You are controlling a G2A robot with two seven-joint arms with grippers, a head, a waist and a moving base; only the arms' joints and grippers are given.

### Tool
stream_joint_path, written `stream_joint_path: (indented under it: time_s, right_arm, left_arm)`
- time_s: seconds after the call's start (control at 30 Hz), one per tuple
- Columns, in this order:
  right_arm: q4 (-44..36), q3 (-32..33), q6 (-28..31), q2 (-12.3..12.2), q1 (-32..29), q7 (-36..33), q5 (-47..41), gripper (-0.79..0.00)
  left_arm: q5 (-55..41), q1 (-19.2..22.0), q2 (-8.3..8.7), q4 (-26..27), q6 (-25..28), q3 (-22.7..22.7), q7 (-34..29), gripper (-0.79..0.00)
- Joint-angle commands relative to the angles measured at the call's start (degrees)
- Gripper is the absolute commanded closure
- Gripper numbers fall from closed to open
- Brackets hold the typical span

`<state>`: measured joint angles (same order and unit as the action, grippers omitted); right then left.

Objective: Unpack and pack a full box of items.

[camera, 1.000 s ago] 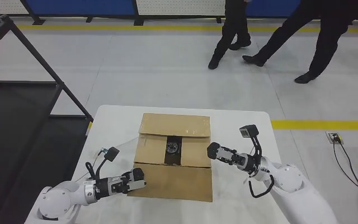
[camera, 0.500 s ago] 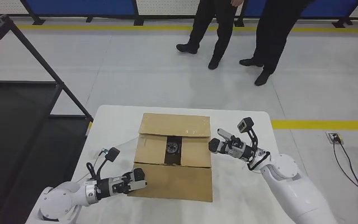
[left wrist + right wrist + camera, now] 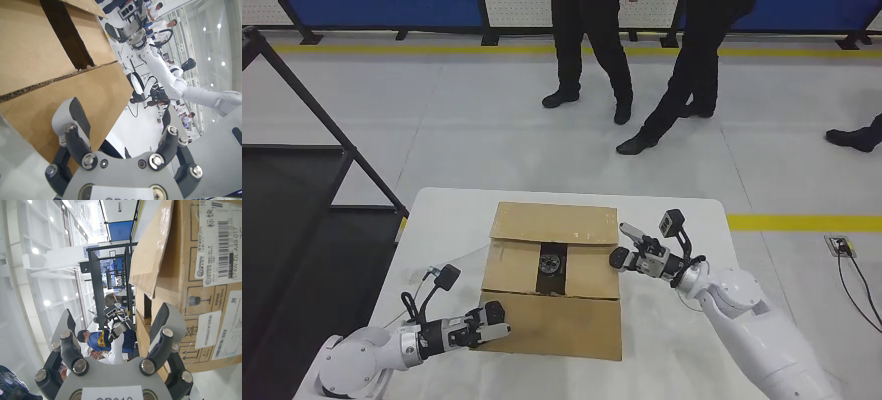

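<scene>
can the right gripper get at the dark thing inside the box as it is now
Probably not yet: the right gripper sits open beside the cardboard box, and the dark item shows only through a narrow gap between flaps.

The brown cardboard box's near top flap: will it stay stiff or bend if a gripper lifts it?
The near brown corrugated cardboard flap probably stays stiff and hinges at its crease: its cut edge shows thick fluting. The frayed corner beside the gap may crumple if pinched.

White arms [image 3: 752,312], blk cables [image 3: 168,37]; grey fingers [image 3: 61,115] w/ blk pads [image 3: 79,112], silver screws [image 3: 88,160].
</scene>
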<state>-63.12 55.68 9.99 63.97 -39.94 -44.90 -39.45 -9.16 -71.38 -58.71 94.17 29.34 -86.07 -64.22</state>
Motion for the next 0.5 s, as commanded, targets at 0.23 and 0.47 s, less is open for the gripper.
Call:
stream_joint_path:
  time_s: [0.23, 0.47]
  right_arm:
    - [5.04, -2.25, 0.60, 2.15, 3.95, 0.77, 0.22, -0.785]
    - [8.12, -3.54, 2.97, 4.05, 7.35, 4.39, 1.11, -0.785]
  left_arm:
    - [0.09, 0.24, 0.41, -0.06, -0.06, 0.84, 0.10, -0.785]
    - [-0.19, 0.19, 0.70, -0.52, 0.08, 1.42, 0.47, -0.785]
